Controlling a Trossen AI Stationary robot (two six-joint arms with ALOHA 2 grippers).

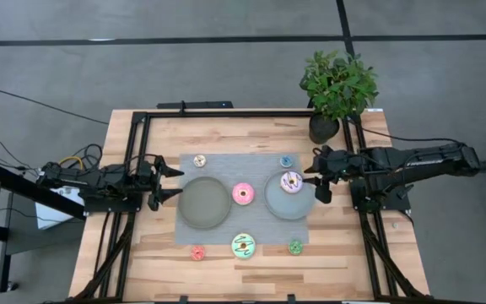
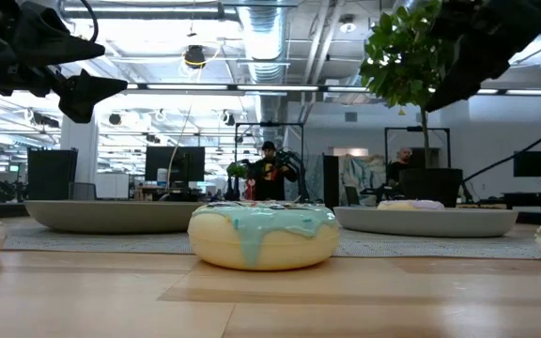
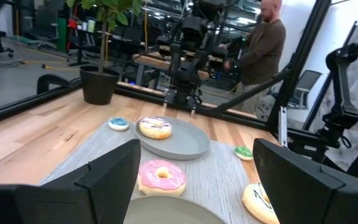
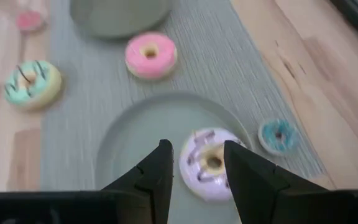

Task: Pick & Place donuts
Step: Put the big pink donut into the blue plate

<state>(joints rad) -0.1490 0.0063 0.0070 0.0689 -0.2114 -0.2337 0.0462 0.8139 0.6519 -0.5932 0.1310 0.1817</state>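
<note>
White and lilac, the sprinkled donut [image 1: 291,181] lay on the right grey plate [image 1: 277,203]. The right end effector [image 1: 318,184] hung above that plate, its fingers partly spread and pinching nothing. The pink donut [image 1: 243,193] sat on the grey mat [image 1: 226,165] between the two plates. The left plate [image 1: 203,202] held nothing. The mint donut [image 1: 244,246] lay at the mat's near edge, with the red one [image 1: 197,252] and the green one [image 1: 295,247] on the wooden surface [image 1: 125,253] beside it. The tan one [image 1: 199,160] and the blue one [image 1: 286,160] lay at the far edge. The left end effector [image 1: 172,182] waited just left of the mat, fingers spread wide.
</note>
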